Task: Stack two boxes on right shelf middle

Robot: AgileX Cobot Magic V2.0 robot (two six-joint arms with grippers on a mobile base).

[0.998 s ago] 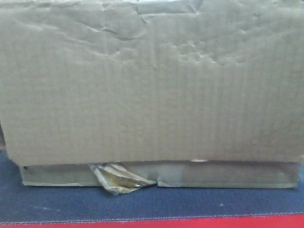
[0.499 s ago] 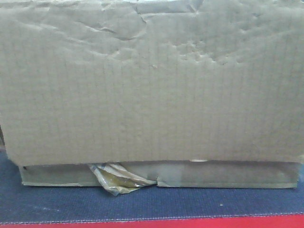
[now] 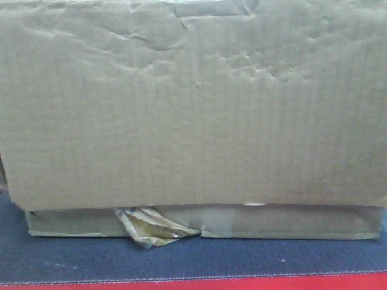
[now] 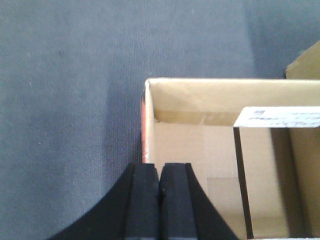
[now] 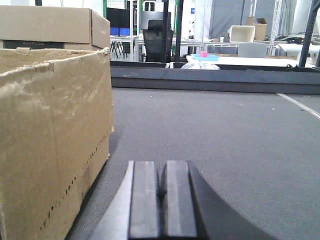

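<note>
Although both arms were close to the cardboard, neither had hold of anything. The left gripper (image 4: 160, 187) had its jaws pressed together pad to pad with nothing seen between them, poised over the near end of the left wall of an open cardboard box (image 4: 200, 97), which carried a white label (image 4: 277, 116) on its right side. The right gripper (image 5: 162, 195) also had its jaws closed and empty, low over the grey cloth table (image 5: 225, 130). A worn cardboard box (image 5: 50, 140) stood just to its left, and a cleaner box (image 5: 50, 25) rose behind that one.

From the front, a creased box face (image 3: 193, 109) filled nearly the whole view, with a ragged tape scrap (image 3: 151, 228) hanging at its bottom edge. No shelf showed near the boxes, so the stacking looked not yet begun.

The boxes seemed light for their bulk, but soft. The dented, perforated walls would probably buckle under a pinch at one point. Taking hold of a top wall edge on each side, one arm to a side, looked the soundest hold, away from the tape and the torn corners.
</note>
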